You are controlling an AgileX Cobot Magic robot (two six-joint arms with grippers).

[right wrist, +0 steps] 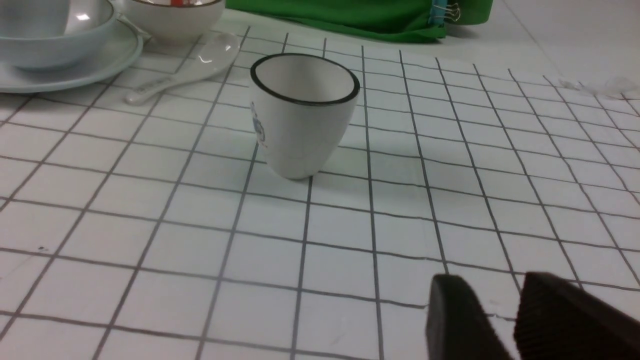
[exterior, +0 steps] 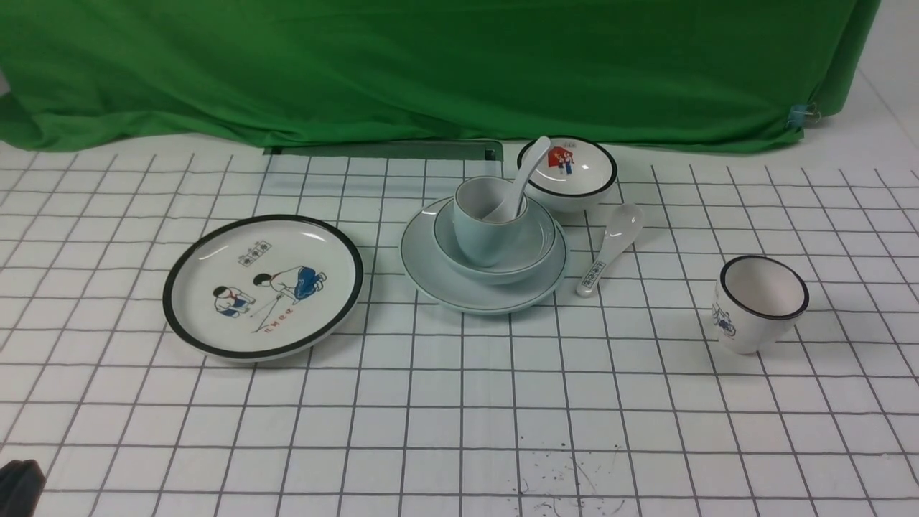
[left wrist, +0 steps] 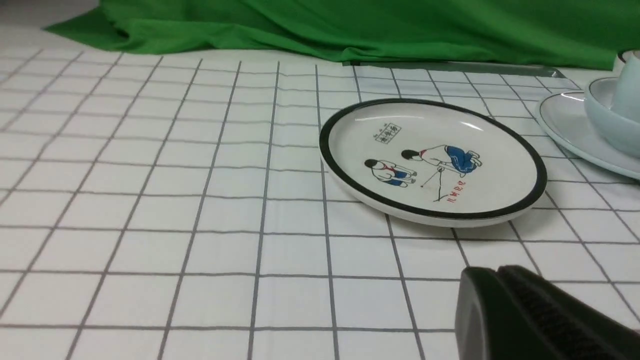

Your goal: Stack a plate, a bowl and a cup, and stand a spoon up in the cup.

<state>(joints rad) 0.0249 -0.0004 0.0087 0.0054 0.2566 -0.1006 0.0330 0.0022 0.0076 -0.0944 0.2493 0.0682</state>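
Note:
The pale blue-green plate (exterior: 445, 283) lies at the table's middle. The matching bowl (exterior: 535, 248) sits on it, and the matching cup (exterior: 477, 237) stands upright in the bowl. The plain white spoon (exterior: 531, 165) stands in the cup, its handle leaning to the back right. My left gripper (left wrist: 495, 272) is shut and empty, low over the cloth near the front left; only a dark tip of it (exterior: 18, 488) shows in the front view. My right gripper (right wrist: 492, 285) is open a little and empty, in front of the black-rimmed cup; it is out of the front view.
A black-rimmed plate with cartoon children (exterior: 262, 287) lies left of the stack. A black-rimmed bowl (exterior: 574, 176) stands behind it, a spoon with a printed handle (exterior: 610, 248) lies to its right, and a black-rimmed cup (exterior: 757, 305) stands further right. Green cloth (exterior: 431, 64) hangs along the back.

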